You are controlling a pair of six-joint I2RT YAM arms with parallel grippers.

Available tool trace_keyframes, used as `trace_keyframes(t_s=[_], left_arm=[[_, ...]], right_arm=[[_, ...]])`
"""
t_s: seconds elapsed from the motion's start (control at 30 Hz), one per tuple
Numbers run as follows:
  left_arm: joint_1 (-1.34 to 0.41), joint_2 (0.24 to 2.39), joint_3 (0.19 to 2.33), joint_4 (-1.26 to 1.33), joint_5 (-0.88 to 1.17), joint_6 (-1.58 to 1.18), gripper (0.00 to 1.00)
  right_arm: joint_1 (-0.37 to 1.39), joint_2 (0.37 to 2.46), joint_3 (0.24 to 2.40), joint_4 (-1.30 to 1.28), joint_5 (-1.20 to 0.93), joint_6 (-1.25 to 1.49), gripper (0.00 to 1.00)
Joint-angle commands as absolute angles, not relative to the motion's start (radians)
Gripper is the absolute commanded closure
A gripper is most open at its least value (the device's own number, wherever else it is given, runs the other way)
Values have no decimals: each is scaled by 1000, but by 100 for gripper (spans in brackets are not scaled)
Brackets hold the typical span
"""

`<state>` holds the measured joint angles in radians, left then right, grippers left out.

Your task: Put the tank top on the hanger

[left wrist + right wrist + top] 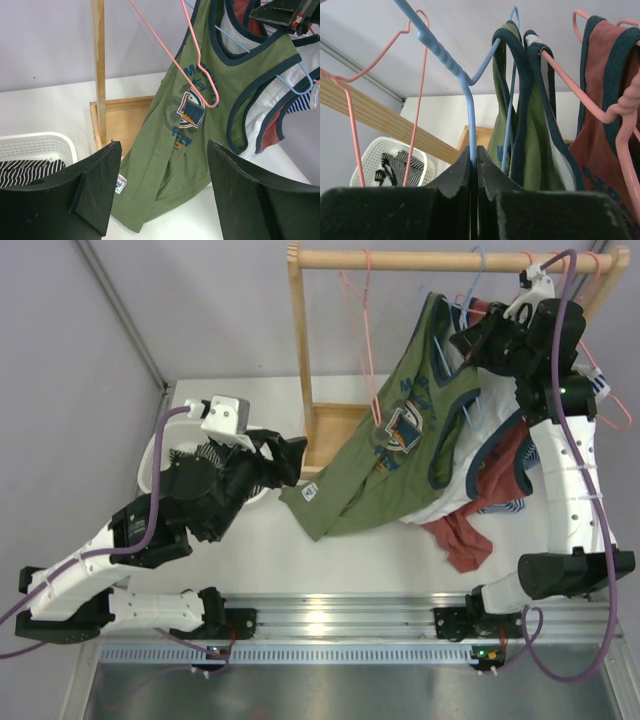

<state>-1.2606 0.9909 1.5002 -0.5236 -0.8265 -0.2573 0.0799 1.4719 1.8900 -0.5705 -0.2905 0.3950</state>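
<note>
Hanging by both straps from the hanger point(442, 52) that the right gripper point(474, 150) clamps near the rail point(420, 258), the tank top point(390, 450) slants down-left to the desk point(350, 565), its hem just right of the wide-open, empty left gripper point(290, 458), the nearer one.

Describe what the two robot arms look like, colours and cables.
The left arm and right arm have white shells, black joints and matte-black wedge-shaped jaws. A purple cable runs along each. A white camera block sits on the left wrist.
</note>
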Motion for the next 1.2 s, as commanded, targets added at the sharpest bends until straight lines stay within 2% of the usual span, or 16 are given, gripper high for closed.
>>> trace_keyframes(t_s=[0.0,0.1,0.13,0.27,0.67,0.83,0.97,1.17], left_arm=[[-1264,992,1489,-503,-827,-250,26],[-1264,997,1489,-503,-821,-255,26],[-1264,997,1489,-502,-819,-256,26],[-1266,999,1486,-502,-818,-262,26],[-1264,989,1471,-511,-825,-272,26],[-1264,982,1428,-499,-847,-275,25],[-1262,991,1368,-474,-882,-293,25],[-1262,1002,1261,-468,-919,-363,24]], right_arm=[[63,1414,1888,-525,-285,393,97],[63,1388,1867,-526,-278,387,82],[61,1381,1865,-534,-276,380,74],[60,1356,1871,-566,-265,379,59],[63,1197,1841,-724,-206,319,30],[64,1077,1694,-752,-268,325,21],[144,954,1496,-686,-281,373,20],[539,858,1275,-670,-13,445,22]])
